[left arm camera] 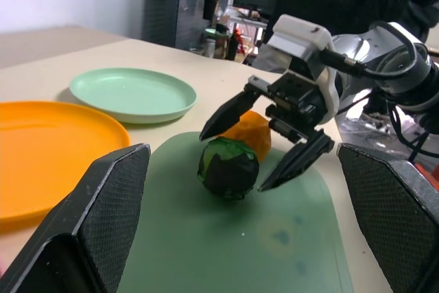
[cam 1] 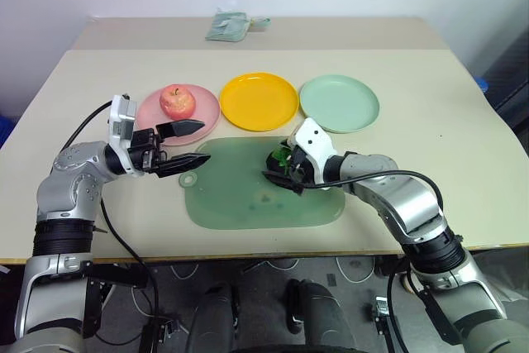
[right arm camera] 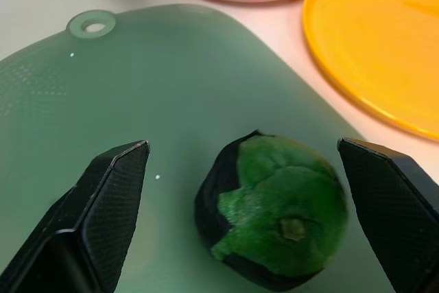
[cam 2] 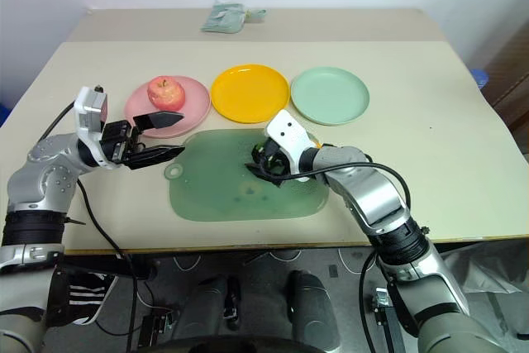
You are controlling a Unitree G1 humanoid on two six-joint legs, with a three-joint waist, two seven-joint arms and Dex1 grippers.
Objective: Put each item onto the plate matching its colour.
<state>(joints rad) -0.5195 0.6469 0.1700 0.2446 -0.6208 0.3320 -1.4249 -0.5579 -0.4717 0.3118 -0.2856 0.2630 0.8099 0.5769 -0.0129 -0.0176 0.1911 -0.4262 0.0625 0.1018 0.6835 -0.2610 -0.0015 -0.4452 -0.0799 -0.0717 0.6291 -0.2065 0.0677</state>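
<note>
The lumpy ball (right arm camera: 273, 212) lay on the board (cam 1: 248, 200) between the spread fingers of the right gripper (cam 1: 281, 166). The orange fruit (left arm camera: 252, 132) sat just behind the ball, beneath that gripper. The left gripper (cam 1: 192, 145) hovered at the board's opposite edge, just before the plate (cam 1: 207, 113) bearing the apple (cam 1: 177, 102). Two more plates (cam 1: 259, 102) (cam 1: 339, 103) lay beyond the board.

The left arm is bent at the elbow, its forearm crossing inward, and the left gripper (cam 1: 188, 145) points level toward the robot's right with its two black fingers spread wide and nothing between them. The right arm reaches forward and inward, wrist angled a little downward; the right gripper (left arm camera: 266, 147) also stands wide open, its fingers (right arm camera: 110, 197) splayed apart, gripping nothing.
</note>
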